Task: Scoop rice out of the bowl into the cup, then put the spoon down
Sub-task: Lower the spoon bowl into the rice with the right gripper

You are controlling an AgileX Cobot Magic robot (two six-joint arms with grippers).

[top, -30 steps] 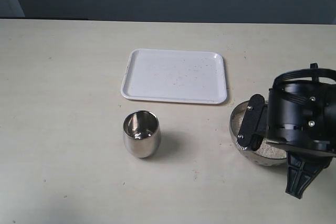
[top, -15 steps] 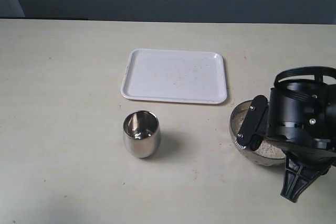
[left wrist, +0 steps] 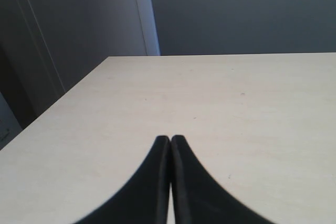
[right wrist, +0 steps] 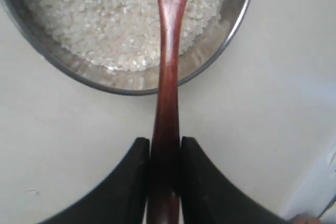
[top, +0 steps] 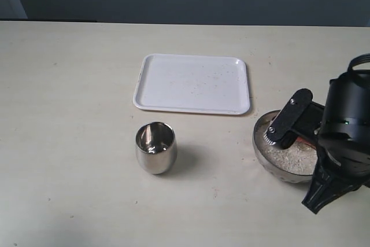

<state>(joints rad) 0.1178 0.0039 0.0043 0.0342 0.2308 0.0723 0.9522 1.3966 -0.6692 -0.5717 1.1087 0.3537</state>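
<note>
My right gripper point(right wrist: 165, 142) is shut on the long handle of the dark red-brown wooden spoon point(right wrist: 167, 66). The handle runs over the rim of the shiny metal bowl point(right wrist: 131, 85), and the spoon head lies over the white rice point(right wrist: 100, 19), cut off by the frame edge. In the exterior view the bowl point(top: 258, 143) sits at the right, its rice point(top: 292, 155) partly covered by the right arm point(top: 347, 125); a reddish sliver of the spoon point(top: 302, 140) shows. The steel cup point(top: 155, 147) stands upright left of the bowl. My left gripper point(left wrist: 170, 139) is shut on nothing over bare table.
A white rectangular tray point(top: 193, 83) lies beyond the cup and bowl, empty. The table edge point(left wrist: 68, 90) and a dark wall show in the left wrist view. The left arm is out of the exterior view.
The right arm has shifted to the right and turned, uncovering more of the rice in the bowl. Cup, tray and bowl have not moved.
</note>
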